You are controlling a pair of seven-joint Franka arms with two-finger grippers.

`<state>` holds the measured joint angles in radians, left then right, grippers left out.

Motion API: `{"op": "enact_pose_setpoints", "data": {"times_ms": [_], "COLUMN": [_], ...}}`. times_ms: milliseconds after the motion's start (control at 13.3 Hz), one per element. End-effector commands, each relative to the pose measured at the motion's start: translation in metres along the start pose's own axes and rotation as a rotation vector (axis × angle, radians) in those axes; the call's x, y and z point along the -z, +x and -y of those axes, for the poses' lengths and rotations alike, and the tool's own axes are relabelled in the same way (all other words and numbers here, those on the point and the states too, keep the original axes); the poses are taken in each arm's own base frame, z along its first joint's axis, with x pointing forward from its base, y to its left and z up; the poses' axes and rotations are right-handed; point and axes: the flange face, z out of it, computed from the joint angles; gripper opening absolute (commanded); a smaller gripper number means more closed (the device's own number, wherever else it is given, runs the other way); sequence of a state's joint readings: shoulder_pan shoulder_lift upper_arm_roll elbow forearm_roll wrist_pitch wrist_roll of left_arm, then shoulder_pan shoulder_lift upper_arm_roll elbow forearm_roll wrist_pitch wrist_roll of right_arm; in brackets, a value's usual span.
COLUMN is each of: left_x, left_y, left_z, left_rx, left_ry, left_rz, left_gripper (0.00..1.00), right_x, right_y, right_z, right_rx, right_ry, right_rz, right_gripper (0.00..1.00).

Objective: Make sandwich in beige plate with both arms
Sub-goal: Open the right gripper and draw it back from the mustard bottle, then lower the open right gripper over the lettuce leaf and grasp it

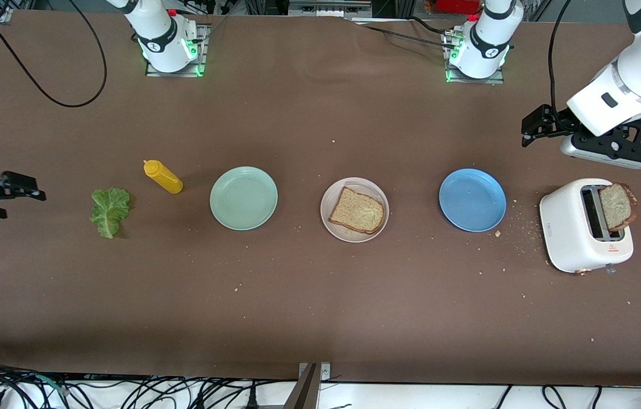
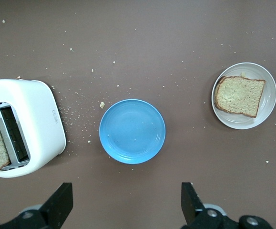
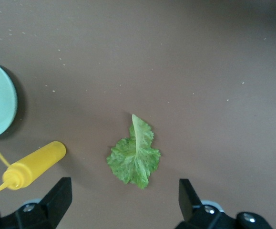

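Bread [image 1: 357, 211] fills my beige plate [image 1: 329, 200]; toaster [image 1: 573, 233] holds another slice [image 1: 616, 205]; left gripper [image 2: 126, 202] and right gripper [image 3: 123, 200] gape wide, empty.

I see a brown table [image 1: 320, 295] speckled with pale crumbs. Beige plate [image 1: 327, 200], pale pinkish, carries a tan bread slice [image 1: 357, 211] with a darker brown crust. Mint green plate [image 1: 244, 198] and blue plate [image 1: 472, 199] are both plain. Lettuce leaf [image 1: 109, 211] is ruffled green with a paler rib. Mustard bottle [image 1: 163, 176] is yellow. Toaster [image 1: 576, 238] is white with a small red mark; its slice [image 1: 616, 205] is tan, brown-crusted. Both grippers [image 1: 537, 128] [image 1: 16, 187] are black.
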<state>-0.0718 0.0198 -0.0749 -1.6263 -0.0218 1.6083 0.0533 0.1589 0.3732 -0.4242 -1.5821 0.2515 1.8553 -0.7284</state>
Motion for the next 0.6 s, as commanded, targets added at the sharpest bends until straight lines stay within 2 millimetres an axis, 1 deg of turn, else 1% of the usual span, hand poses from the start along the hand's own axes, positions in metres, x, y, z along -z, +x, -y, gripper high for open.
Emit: {"op": "enact_pose_setpoints", "data": {"times_ms": [0,75,151,301,376,527], "left_x": [0.005,0.005,0.005,0.005,0.005,0.005], "left_y": [0.000,0.000,0.000,0.000,0.000,0.000], "left_z": [0.000,0.000,0.000,0.000,0.000,0.000], "left_rx": [-0.006,-0.006,-0.006,-0.006,-0.006,-0.006], "left_ry": [-0.015,-0.015,-0.015,-0.015,-0.015,-0.015], "left_rz": [0.001,0.001,0.001,0.001,0.001,0.001], "left_gripper": [1.00,1.00,1.00,1.00,1.00,1.00], "right_x": [-0.051,-0.073,-0.098,-0.139,-0.156,-0.183], "right_y": [-0.025,-0.028,-0.037,-0.051,-0.054,-0.054], "right_z": [0.016,0.018,0.016,0.017,0.016,0.015], "right_rx": [-0.039,-0.040,-0.051,-0.061,-0.064,-0.069], "right_ry": [-0.027,-0.053,-0.077,-0.103,-0.099,-0.094], "right_rz": [-0.018,-0.035,-0.045,-0.042,-0.013,0.023], "right_gripper": [0.99,0.99,0.99,0.99,0.99,0.99]}}
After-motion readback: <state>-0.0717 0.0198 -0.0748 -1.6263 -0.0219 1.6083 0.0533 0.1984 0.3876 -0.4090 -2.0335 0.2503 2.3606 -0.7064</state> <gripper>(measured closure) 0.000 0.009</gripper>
